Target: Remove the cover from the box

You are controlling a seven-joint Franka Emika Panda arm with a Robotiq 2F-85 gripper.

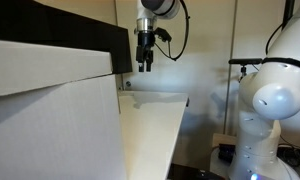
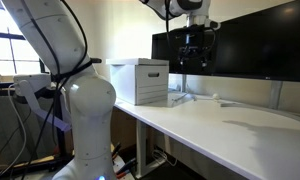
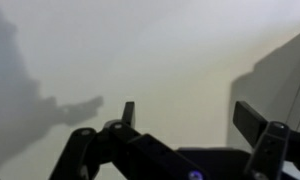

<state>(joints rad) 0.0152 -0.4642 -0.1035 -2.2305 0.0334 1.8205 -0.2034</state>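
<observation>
White flat cover [image 1: 50, 65] sat on large white cardboard box [image 1: 50, 135]; black gripper [image 1: 145, 68] hung released, empty, at its 2 o'clock; approach pending; next: reach cover rim, grasp.

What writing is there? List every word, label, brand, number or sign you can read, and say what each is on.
None can be read. The box and its cover show plain white, the black screen is dark and blank, and the white arm and pincer show no legible marking at this size.
</observation>
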